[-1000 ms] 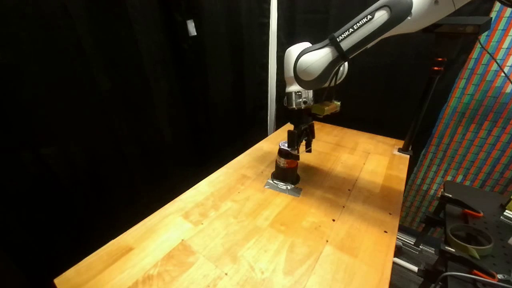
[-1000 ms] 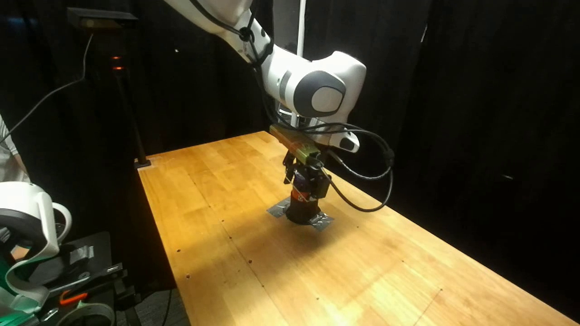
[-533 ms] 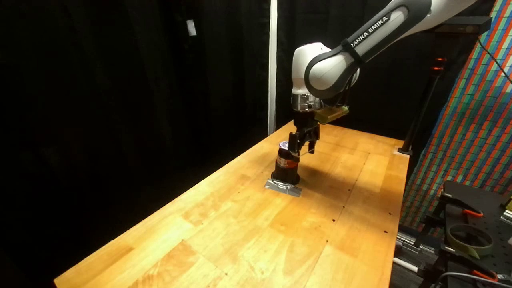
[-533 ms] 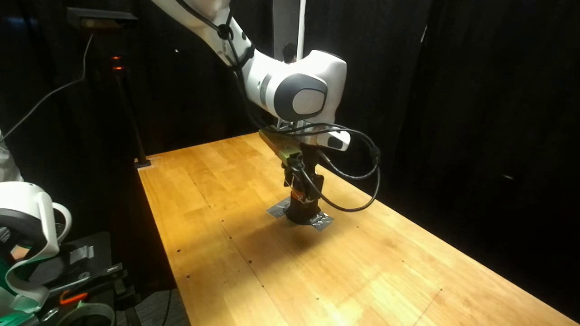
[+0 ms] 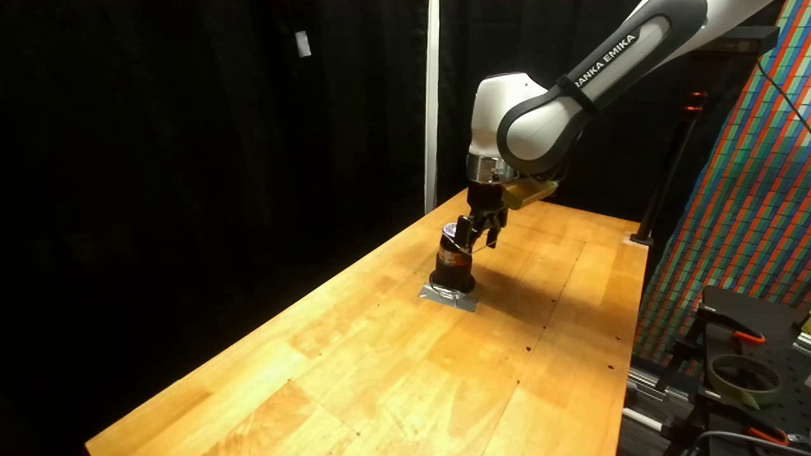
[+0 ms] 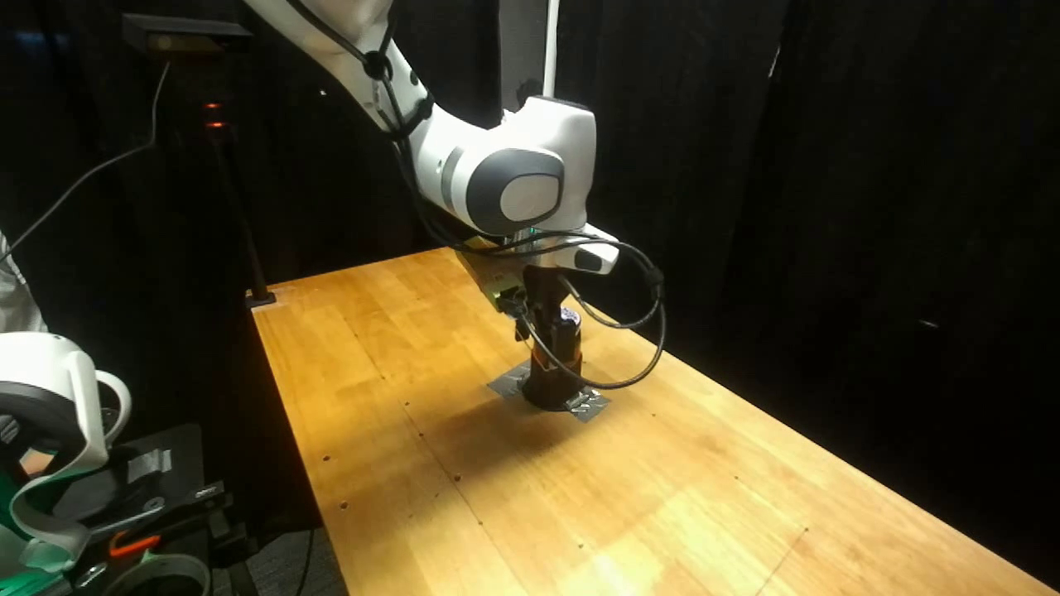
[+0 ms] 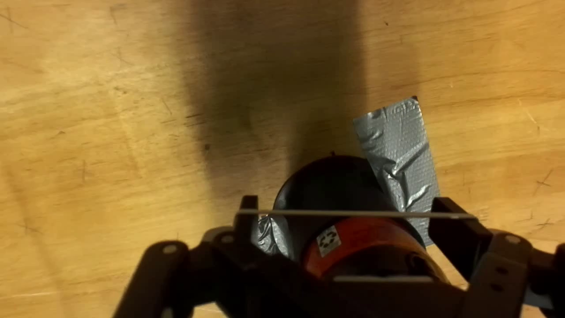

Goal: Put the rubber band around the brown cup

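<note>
A white-and-grey jointed arm [image 6: 460,161] is reaching from eleven o'clock. Its black two-fingered tool [image 6: 543,335] is partly covering the upper part of a near-black cylindrical cup [image 6: 553,387] with an orange-brown stripe, which is standing upright on a honey-coloured wooden surface [image 6: 704,472]. Silver tape [image 6: 590,405] is lying at ten and four o'clock from the cup's base. A black cable [image 6: 655,280] is looping at two o'clock.

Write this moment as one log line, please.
end effector: open, near cup | band: stretched between fingers | cup: upright | band around cup: unclear
</note>
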`<action>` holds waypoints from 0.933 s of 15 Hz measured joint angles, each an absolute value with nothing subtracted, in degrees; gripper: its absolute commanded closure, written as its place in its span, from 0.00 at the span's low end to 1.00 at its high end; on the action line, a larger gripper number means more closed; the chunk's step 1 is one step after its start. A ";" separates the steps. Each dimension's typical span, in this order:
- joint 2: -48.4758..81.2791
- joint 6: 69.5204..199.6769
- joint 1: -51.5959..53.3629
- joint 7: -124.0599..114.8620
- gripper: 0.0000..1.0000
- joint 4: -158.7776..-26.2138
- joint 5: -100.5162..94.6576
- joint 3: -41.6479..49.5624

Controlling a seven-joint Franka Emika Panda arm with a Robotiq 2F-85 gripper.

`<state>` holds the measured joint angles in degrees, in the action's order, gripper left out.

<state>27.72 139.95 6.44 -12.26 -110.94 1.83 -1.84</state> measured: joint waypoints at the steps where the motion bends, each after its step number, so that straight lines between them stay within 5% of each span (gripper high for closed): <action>1: 27.60 140.89 6.79 -12.80 0.00 -111.48 1.41 -1.79; 9: 27.39 147.38 8.95 -16.92 0.00 -113.86 -1.32 -0.12; 10: 27.38 148.56 9.33 -17.58 0.25 -114.20 -1.80 0.32; 11: 27.39 149.67 9.79 -18.19 0.26 -114.62 -2.19 0.76; 14: 27.03 151.25 10.73 -18.77 0.51 -115.72 -2.53 1.28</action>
